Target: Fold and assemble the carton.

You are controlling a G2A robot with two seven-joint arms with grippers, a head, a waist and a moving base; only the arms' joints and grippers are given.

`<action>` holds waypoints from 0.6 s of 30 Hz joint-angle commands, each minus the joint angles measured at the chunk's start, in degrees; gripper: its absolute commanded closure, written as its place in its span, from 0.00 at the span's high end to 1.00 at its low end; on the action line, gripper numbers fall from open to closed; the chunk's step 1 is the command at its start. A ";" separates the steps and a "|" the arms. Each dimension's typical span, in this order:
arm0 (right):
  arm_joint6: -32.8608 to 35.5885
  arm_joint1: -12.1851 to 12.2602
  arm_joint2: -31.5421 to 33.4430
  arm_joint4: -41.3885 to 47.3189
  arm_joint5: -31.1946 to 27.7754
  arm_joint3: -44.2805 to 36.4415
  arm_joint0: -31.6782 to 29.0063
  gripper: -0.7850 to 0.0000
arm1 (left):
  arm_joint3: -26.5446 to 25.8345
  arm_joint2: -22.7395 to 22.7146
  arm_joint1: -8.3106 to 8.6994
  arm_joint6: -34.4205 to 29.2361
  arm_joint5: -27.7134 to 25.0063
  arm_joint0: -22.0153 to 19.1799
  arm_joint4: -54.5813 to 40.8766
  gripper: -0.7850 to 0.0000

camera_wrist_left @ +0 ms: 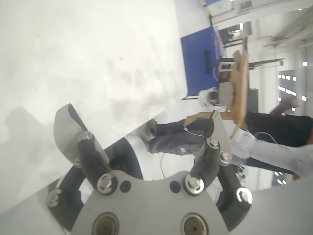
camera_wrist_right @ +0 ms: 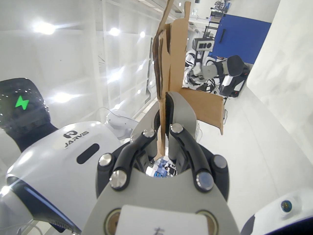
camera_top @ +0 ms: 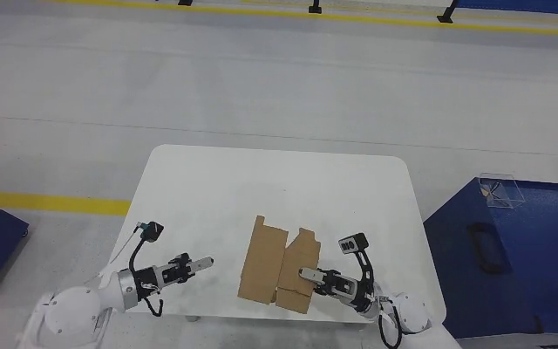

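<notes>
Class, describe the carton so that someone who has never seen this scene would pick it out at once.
Start at the white table and go to the middle of its robot-side edge. There the right gripper is clamped on the carton, a flattened sheet of notched flaps. It is the sole brown thing among white surfaces.

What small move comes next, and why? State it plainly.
Probably bring the open left gripper across to the free edge of the flattened carton. The right gripper is shut on its opposite edge, while the left holds nothing and sits apart from it.
</notes>
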 commanded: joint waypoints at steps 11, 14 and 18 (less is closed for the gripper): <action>-1.19 -2.21 -9.22 -2.54 0.55 4.88 3.70 0.00 | 7.07 6.45 0.74 -15.55 2.18 -7.26 -13.92 0.76; -1.68 -2.70 -10.61 -2.67 0.01 5.89 4.46 0.00 | 7.24 7.28 0.94 -15.69 2.04 -7.25 -13.91 0.27; -1.91 -3.10 -11.55 -2.42 -0.31 6.58 5.13 0.00 | 8.46 8.30 1.21 -17.73 3.00 -7.78 -16.06 0.00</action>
